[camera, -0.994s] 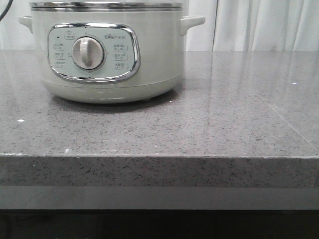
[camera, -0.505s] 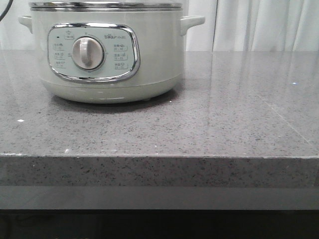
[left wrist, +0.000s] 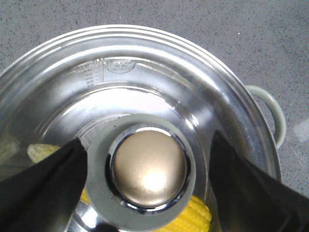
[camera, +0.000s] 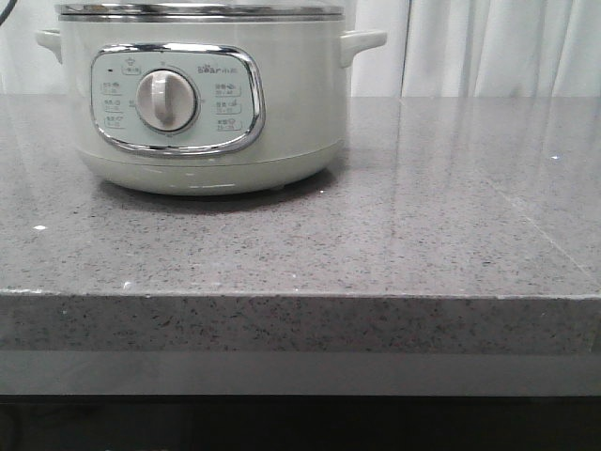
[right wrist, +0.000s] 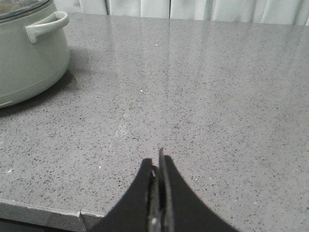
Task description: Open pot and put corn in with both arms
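The pale-green pot point(camera: 207, 103) stands at the back left of the counter, and its chrome-rimmed lid point(camera: 199, 10) sits on it. From above, the left wrist view looks through the glass lid point(left wrist: 145, 82). The yellow corn point(left wrist: 194, 218) lies inside the pot under that glass. My left gripper point(left wrist: 149, 169) is open, its black fingers point(left wrist: 43, 186) standing on either side of the lid's round knob point(left wrist: 149, 166) with small gaps. My right gripper point(right wrist: 158, 166) is shut and empty, low over the counter near its front edge, right of the pot point(right wrist: 24, 53). Neither gripper shows in the front view.
The grey speckled counter point(camera: 423, 235) stretches right of the pot, with its front edge point(camera: 300, 296) near the camera. White curtains point(camera: 498, 47) hang behind. One pot side handle point(right wrist: 46, 25) points toward the right gripper's side.
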Tool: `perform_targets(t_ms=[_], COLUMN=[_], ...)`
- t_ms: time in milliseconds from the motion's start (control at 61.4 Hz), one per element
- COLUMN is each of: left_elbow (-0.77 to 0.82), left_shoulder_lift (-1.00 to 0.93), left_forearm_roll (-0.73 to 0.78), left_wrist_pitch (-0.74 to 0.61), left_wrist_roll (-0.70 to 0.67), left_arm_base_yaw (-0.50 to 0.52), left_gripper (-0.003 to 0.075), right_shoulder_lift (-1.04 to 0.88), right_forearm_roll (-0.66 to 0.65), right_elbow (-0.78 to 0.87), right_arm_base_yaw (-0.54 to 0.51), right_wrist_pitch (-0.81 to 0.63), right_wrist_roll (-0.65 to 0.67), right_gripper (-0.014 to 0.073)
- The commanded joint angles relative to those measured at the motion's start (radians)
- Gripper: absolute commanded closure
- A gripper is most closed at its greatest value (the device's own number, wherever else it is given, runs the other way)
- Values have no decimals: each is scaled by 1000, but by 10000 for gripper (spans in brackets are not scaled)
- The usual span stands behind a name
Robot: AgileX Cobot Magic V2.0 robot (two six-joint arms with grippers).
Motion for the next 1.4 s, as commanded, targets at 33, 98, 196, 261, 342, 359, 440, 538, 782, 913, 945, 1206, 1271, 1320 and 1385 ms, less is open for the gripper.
perform_targets(t_ms=[33, 98, 196, 261, 342, 359, 440, 538, 782, 913, 945, 1206, 1271, 1320, 1385], left_elbow=[-49, -54, -54, -54, -54, -54, -54, -54, -54, -45, -36, 253, 370, 465, 616], left_shoulder_lift=[-75, -88, -105, -118, -137, -140, -153, -165, -181, -234, -249, -491, -568, -630, -731], left_forearm_roll=[-16, -16, -13, -13, -10, -10, -6, -6, 2, 103, 129, 207, 219, 240, 247], left_wrist_pitch=[-7, -7, -10, -10, -10, -10, -10, -10, -12, -12, -12, -208, -294, -352, -438], left_wrist_roll=[4, 14, 15, 15, 15, 15, 15, 15, 15, 15, 13, 8, 8, 8, 8], left_arm_base_yaw=[-3, -1, 3, 8, 18, 18, 24, 34, 55, 57, 57, 57, 57, 57, 57], left_gripper=[195, 199, 260, 331, 442, 461, 567, 706, 741, 741, 741, 741, 741, 741, 741], right_shoulder_lift=[10, 10, 10, 10, 10, 10, 10, 10, 10, 10, 10, 10, 10, 10, 10], right_forearm_roll=[1, 1, 1, 1, 1, 1, 1, 1, 1, 1, 1, 1, 1, 1, 1], right_elbow=[-22, -22, -22, -22, -22, -22, -22, -22, -22, -22, -22, -22, -22, -22, -22], right_arm_base_yaw=[-4, -4, -4, -4, -4, -4, -4, -4, -4, -4, -4, -4, -4, -4, -4], right_wrist_pitch=[-83, -83, -83, -83, -83, -83, -83, -83, -83, -83, -83, -86, -86, -86, -87], right_wrist_roll=[-2, -2, -2, -2, -2, -2, -2, -2, -2, -2, -2, -2, -2, -2, -2], right_gripper=[702, 702, 702, 702, 702, 702, 702, 702, 702, 702, 702, 702, 702, 702, 702])
